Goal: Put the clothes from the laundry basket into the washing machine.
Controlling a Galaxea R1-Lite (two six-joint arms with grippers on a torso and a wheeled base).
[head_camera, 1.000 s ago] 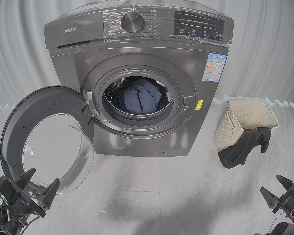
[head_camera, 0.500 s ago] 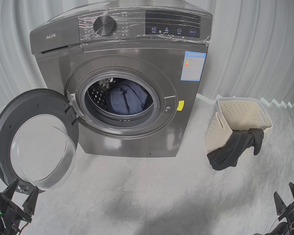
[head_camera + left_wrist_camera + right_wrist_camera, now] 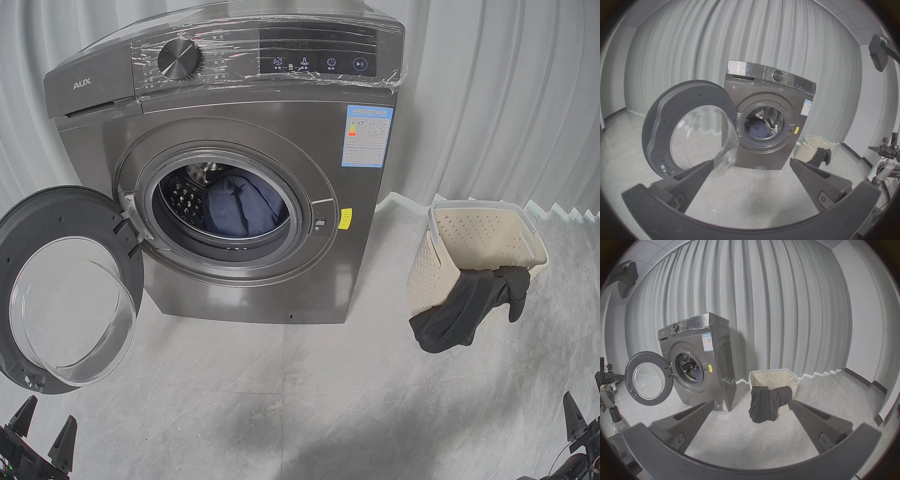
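Left gripper (image 3: 750, 162): fingers (image 3: 690, 178) spread wide, nothing between them. It sits low, well out in front of the washing machine (image 3: 250, 125), on the side where the door (image 3: 62, 212) stands open.

Right gripper (image 3: 750, 402): fingers (image 3: 818, 424) also spread, empty. It sits well out in front of the machine, off its other side.

Dark garment (image 3: 462, 306): draped over the near rim of the laundry basket (image 3: 431, 275), half out, lower end pooled on the floor. The basket stands on the floor near the machine, on the robot's right of it. Blue clothes (image 3: 240, 206) already lie in the machine's drum; the door opening is unobstructed.

Handling, judged: the garment is soft, light and limp. It will sag and trail when lifted, and may catch on the rim or drag the light basket along. The best hold is probably the bunched fold on top of the rim, where the cloth is thick and raised. Pinching the floor end risks scraping the floor or taking one layer only. The right gripper is the nearer one. Can't tell if more clothes lie under it in the basket.
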